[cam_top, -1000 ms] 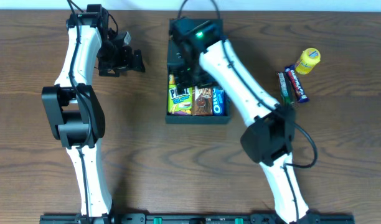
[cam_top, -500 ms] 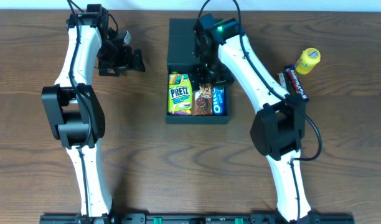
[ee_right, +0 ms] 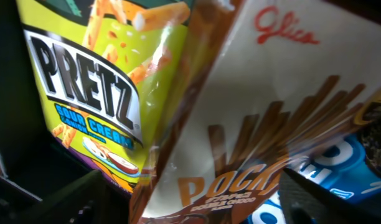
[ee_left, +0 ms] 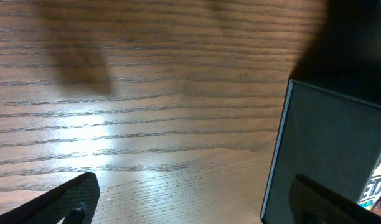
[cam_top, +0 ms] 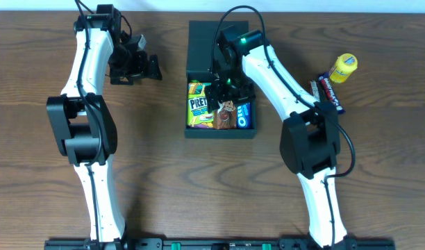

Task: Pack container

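Box (cam_top: pixel 219 133) has Pretz (ee_right: pixel 84 93), Pocky (ee_right: pixel 240 155), Oreo (ee_right: pixel 340 158) inside. Right gripper (cam_top: pixel 223 94) over them, fingers wide. Left gripper (cam_top: pixel 154 67) wide too.

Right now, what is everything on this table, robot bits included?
dark teal-black cardboard container: one, lid open, table centre
yellow-green Pretz snack packet: one, inside container, left
brown-and-cream Pocky snack packet: one, inside, middle
blue Oreo snack packet: one, inside, right
yellow plastic bottle: one, far right
dark wrapped snack bars: two, beside bottle
brown wooden table: one, under everything
white-and-black robot arms: two, either side
left claw: one, black, open, over bare wood
right claw: one, black, open, above Pocky packet
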Controlling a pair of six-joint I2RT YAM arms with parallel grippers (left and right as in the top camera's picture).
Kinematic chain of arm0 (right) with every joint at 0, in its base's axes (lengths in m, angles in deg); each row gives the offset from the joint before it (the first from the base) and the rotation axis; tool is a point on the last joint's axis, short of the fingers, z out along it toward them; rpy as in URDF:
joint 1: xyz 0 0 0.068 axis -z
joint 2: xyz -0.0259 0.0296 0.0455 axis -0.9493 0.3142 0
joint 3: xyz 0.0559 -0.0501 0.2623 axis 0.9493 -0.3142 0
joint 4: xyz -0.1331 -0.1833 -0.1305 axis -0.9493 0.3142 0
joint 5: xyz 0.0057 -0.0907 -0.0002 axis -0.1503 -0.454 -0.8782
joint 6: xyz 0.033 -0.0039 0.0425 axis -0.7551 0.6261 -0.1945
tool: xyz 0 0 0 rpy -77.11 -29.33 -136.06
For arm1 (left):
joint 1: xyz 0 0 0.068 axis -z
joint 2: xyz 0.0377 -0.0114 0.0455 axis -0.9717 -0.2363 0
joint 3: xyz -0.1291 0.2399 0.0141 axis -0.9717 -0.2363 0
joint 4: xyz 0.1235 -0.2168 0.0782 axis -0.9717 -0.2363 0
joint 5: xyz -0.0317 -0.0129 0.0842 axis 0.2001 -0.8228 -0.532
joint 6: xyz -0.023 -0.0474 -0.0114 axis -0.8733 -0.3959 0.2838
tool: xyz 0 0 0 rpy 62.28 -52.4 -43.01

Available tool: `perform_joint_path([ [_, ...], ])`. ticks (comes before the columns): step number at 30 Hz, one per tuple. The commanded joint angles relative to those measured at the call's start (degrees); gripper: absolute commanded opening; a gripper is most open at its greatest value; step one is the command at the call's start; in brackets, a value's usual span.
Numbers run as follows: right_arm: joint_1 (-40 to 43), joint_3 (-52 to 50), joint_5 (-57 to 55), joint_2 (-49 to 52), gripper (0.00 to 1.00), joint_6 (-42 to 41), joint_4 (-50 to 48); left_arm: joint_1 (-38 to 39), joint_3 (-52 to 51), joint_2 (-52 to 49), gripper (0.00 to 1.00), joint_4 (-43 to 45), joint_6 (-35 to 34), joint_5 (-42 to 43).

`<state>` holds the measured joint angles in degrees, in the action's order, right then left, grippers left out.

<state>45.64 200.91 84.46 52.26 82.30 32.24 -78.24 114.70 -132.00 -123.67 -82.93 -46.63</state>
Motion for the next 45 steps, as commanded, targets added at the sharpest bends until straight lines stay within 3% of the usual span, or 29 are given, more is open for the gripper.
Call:
perform_joint_path([
  [1, -0.1, -0.2, 2.4, -0.1, 0.85, 1.0, 0.2, -0.1, 0.8, -0.2, 0.98, -0.1, 1.2, -0.2],
  [9, 0.0, 0.0, -4.6, -0.1, 0.9, -2.2, 3.8, -0.1, 0.8, -0.2, 0.98, -0.1, 1.2, -0.2],
  [31, -0.1, -3.2, -4.5, -0.1, 0.91, -0.9, -2.0, -0.1, 0.8, -0.2, 0.97, 0.1, 1.2, -0.2],
  [37, -0.1, -3.2, -4.4, -0.1, 0.66, -0.9, -3.6, -0.1, 0.8, -0.2, 0.97, 0.2, 1.2, -0.2],
  [45, 0.3, -1.5, -1.7, -0.1, 0.6, -0.9, -1.2, -0.1, 0.8, -0.2, 0.97, 0.3, 1.2, -0.2],
])
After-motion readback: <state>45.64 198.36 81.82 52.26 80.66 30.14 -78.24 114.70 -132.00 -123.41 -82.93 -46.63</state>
